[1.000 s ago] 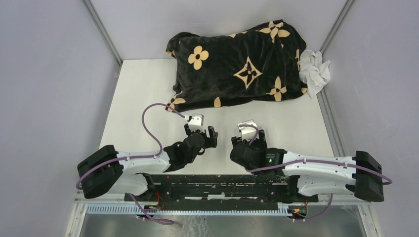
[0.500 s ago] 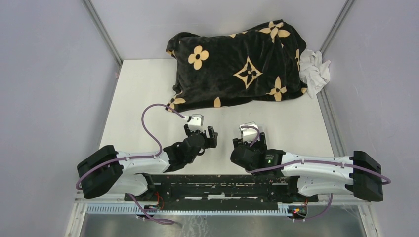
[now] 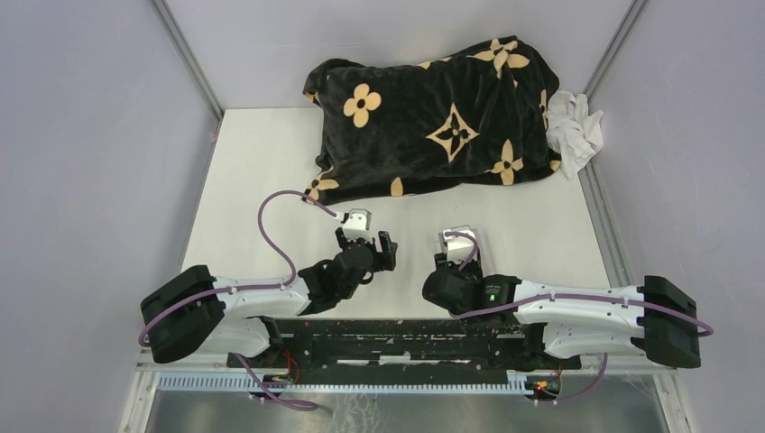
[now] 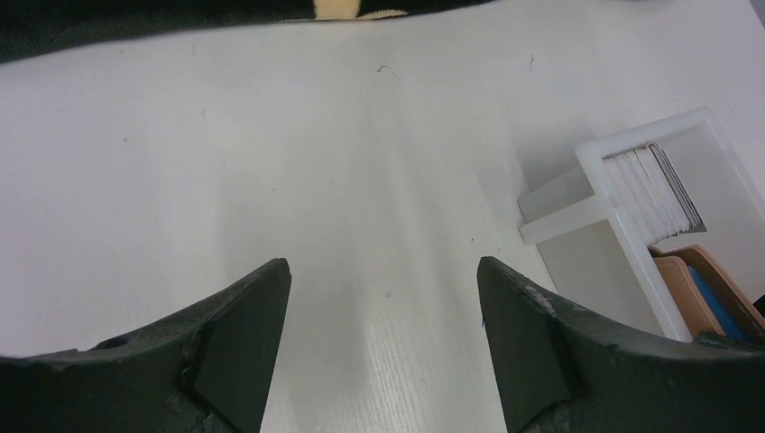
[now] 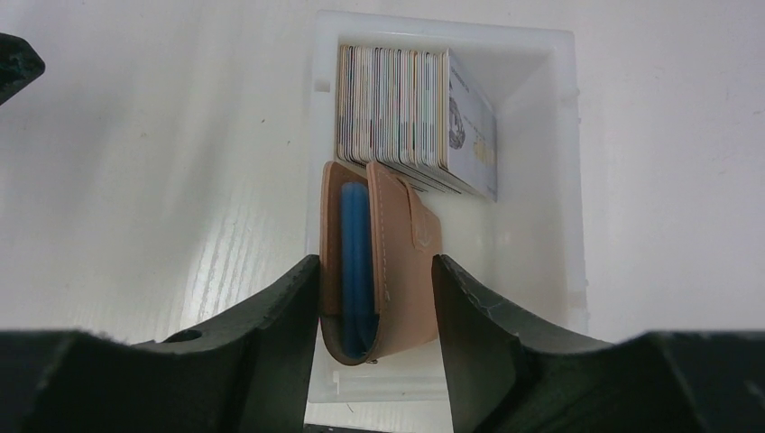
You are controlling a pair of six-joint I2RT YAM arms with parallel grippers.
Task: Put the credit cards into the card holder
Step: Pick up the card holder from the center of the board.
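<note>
Right gripper (image 5: pixel 376 271) straddles the upright card holder (image 5: pixel 401 262) in the white tray (image 5: pixel 550 225), long axis 12–6 (pinched or only flanked, cannot tell). Credit cards (image 5: pixel 397 108) stand touching it at 12 o'clock. Left gripper (image 4: pixel 383 271) is wide open, empty and farther off.

- Robotics lab cell: a white table (image 3: pixel 262 171) boxed in by plain grey walls (image 3: pixel 81 180).
- Two cabled arms (image 3: pixel 262 293) bolted to a black rail (image 3: pixel 397 336) at the table's near edge.
</note>
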